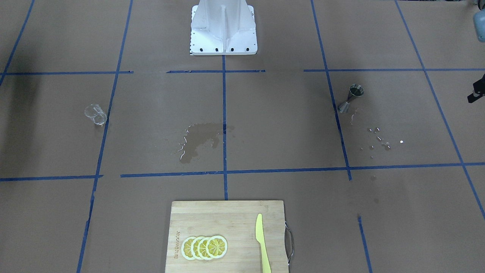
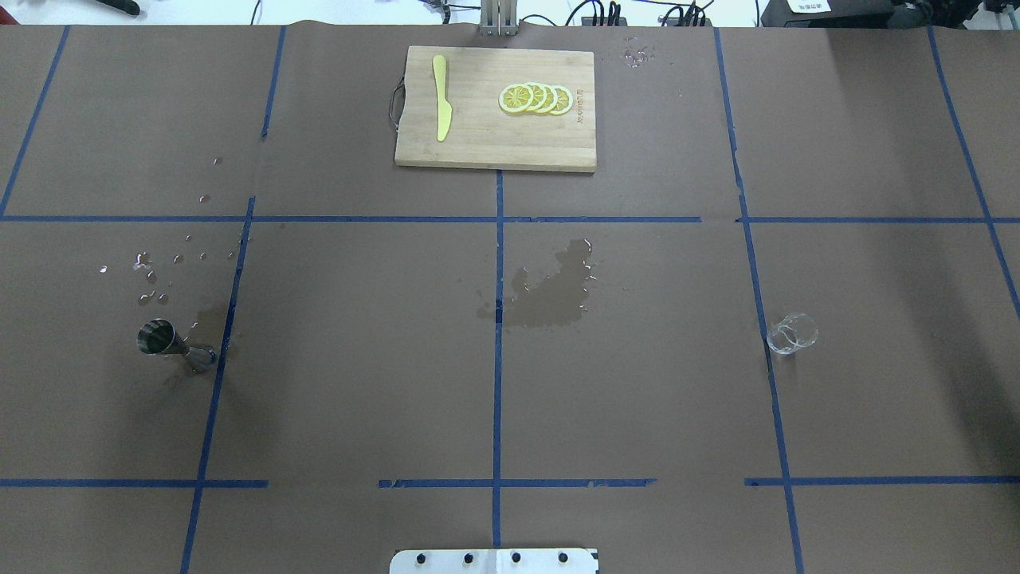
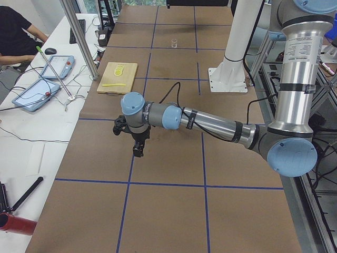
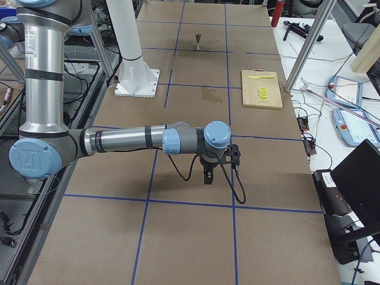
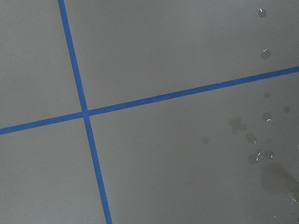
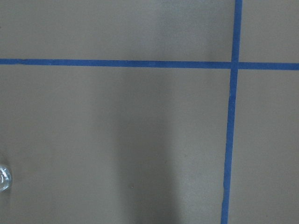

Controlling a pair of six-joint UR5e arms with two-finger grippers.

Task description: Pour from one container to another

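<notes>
The clear glass tumbler (image 1: pixel 95 114) (image 2: pixel 792 333) stands on the brown table on the robot's right side; it looks small in the exterior left view (image 3: pixel 174 44), and its rim shows at the edge of the right wrist view (image 6: pixel 3 177). The steel jigger (image 1: pixel 350 99) (image 2: pixel 171 343) (image 4: pixel 198 40) stands upright on the robot's left side. My left gripper (image 3: pixel 138 152) hangs above the table, outboard of the jigger. My right gripper (image 4: pixel 206 176) hangs above the table, outboard of the tumbler. Both show only in side views, and both are open.
A wet patch (image 1: pixel 201 138) (image 2: pixel 550 291) darkens the table's centre, and droplets (image 1: pixel 379 138) (image 5: pixel 254 144) lie near the jigger. A wooden cutting board (image 1: pixel 212 216) (image 2: pixel 478 143) holds lemon slices (image 1: pixel 204 247) and a yellow knife (image 1: pixel 262 242). The robot base (image 1: pixel 223 28) stands opposite.
</notes>
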